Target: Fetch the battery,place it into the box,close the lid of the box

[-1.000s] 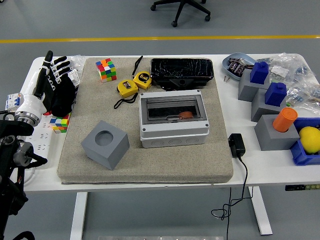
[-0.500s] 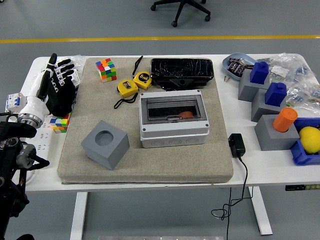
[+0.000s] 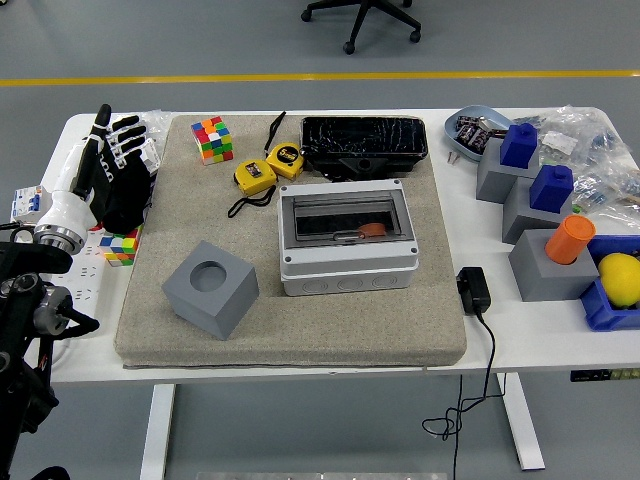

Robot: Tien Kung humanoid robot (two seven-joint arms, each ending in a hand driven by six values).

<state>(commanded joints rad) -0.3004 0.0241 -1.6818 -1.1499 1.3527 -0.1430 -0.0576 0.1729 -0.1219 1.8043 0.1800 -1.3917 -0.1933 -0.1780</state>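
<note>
Small orange-brown cylindrical battery (image 3: 371,229) lying inside the grey plastic enclosure box (image 3: 347,240), near the right front of its recess, seen through the transparent hinged lid (image 3: 344,217) that lies down over the opening. Box at the centre of a beige felt mat (image 3: 290,320) spread over the white worktop (image 3: 520,320). Just behind the box, a black rectangular plastic tray (image 3: 365,141); to its left, two yellow tape measures (image 3: 268,167) side by side, black wrist straps trailing. Multicoloured puzzle cube (image 3: 211,138) at the mat's far left corner. Grey cube block with a round hole in its top (image 3: 210,288) at front left of the box, apart from it.

Left robot hand (image 3: 110,170) in a black glove with white finger segments at the worktop's left edge, off the mat, fingers extended and spread, holding nothing, well apart from the box. Second multicoloured cube (image 3: 120,246) just in front of that hand.

To the right of the mat, a black power adapter (image 3: 473,290) with cable hanging over the near edge. Farther right, three grey blocks: two topped with blue pieces (image 3: 535,165), one carrying an orange cylinder (image 3: 569,239). Yellow rounded object (image 3: 620,277) in a blue bin at the right edge. Light blue dish (image 3: 474,130) holding small parts at the far right.
</note>
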